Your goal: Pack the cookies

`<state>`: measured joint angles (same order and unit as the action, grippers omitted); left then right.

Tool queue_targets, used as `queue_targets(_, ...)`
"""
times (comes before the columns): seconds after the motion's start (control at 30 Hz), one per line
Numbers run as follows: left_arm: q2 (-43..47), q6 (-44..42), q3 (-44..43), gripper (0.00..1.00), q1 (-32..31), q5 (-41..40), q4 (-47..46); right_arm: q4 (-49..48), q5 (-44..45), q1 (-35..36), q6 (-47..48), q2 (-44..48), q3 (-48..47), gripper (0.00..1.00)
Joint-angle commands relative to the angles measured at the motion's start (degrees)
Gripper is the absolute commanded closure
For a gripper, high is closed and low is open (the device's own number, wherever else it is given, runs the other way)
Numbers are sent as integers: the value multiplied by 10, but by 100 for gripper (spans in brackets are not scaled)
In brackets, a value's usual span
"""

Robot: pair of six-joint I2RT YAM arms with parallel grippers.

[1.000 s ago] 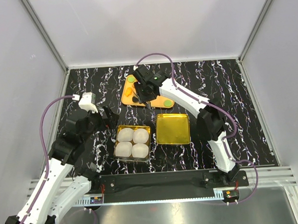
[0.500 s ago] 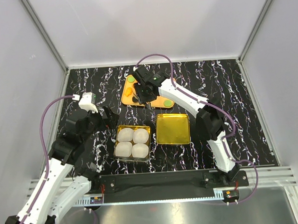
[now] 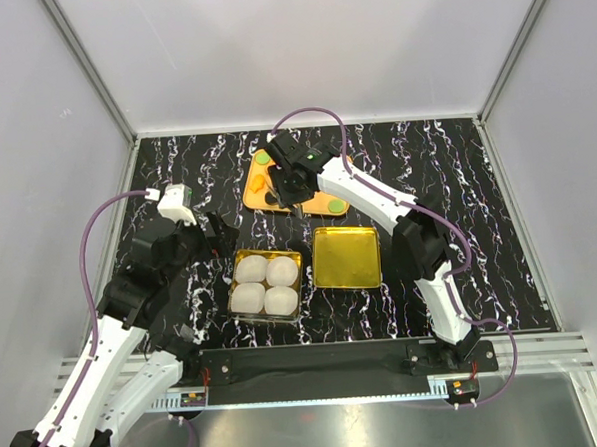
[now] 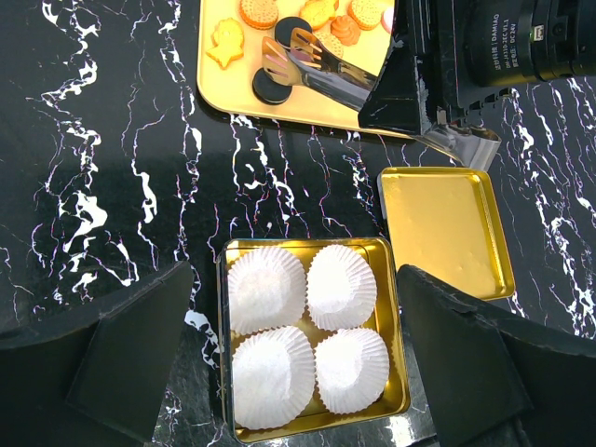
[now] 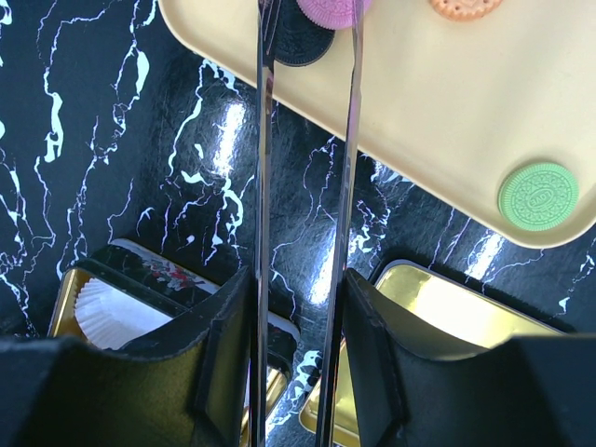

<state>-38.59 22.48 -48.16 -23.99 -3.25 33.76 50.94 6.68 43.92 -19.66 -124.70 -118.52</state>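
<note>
The cookies lie on an orange tray (image 3: 259,198), also in the left wrist view (image 4: 233,88). My right gripper (image 3: 288,180) is shut on metal tongs (image 5: 264,186) whose tips reach over the tray. A pink cookie (image 5: 331,9) sits between the tong blades at the top edge, with a black cookie (image 5: 303,45) beside it. A green cookie (image 5: 538,194) and an orange cookie (image 5: 466,7) lie apart. My left gripper (image 4: 296,275) is open and empty above a gold tin (image 4: 223,354) that holds several white paper cups (image 4: 265,289).
The tin's gold lid (image 3: 346,257) lies open side up to the right of the tin (image 3: 298,254). The table is black marble with white veins. Grey walls close in the back and both sides.
My right gripper with the tongs has stayed in place over the tray. The left arm has not moved.
</note>
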Motion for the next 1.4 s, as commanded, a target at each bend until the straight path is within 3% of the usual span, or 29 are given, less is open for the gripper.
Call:
queue_targets(0.0, 9, 1, -3, 1, 3, 7, -19, -1, 20, -1, 8, -5, -17, 53)
queue_targets(0.17, 9, 1, -3, 1, 3, 7, -20, 1, 20, -1, 6, -6, -19, 57)
queue_targets(0.33, 10, 1, -3, 1, 3, 8, -19, 1, 11, -1, 7, -5, -22, 47)
queue_targets(0.53, 10, 1, -3, 1, 3, 8, -19, 6, 18, -2, 9, -9, -23, 46)
queue_targets(1.1, 11, 1, -3, 1, 3, 7, -19, -1, 21, -20, 1, 17, -7, 62)
queue_targets(1.2, 11, 0, -3, 1, 3, 8, -20, 7, 24, -22, 5, 16, -14, 52)
queue_targets(1.37, 12, 0, -3, 1, 3, 8, -19, 4, 28, -23, 1, 23, 3, 51)
